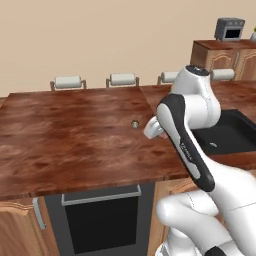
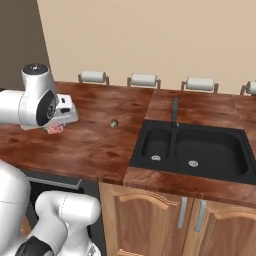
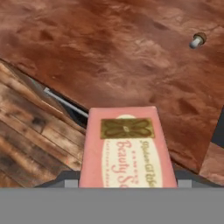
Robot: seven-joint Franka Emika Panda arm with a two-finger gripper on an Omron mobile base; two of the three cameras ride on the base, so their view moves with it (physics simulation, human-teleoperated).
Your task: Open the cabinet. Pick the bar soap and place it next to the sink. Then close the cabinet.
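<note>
The bar soap [image 3: 126, 151] is a pink block with a gold label, and it sits between my gripper [image 3: 127, 181] fingers. The gripper is shut on it. In the right base view the hand [image 2: 59, 116] hovers low over the brown wooden counter [image 2: 85, 145], with the soap [image 2: 55, 130] peeking out beneath it. This spot is well left of the black sink [image 2: 150, 131] and its faucet [image 2: 175, 112]. From the left base view the soap [image 1: 162, 134] shows just behind my forearm, left of the sink [image 1: 235, 120]. Cabinet doors are in view under the counter.
A small mushroom lies on the counter between hand and sink. White rolls [image 1: 67, 82] line the back edge. A grey toaster [image 1: 229, 29] stands far right. A dark appliance [image 1: 102, 220] sits under the counter.
</note>
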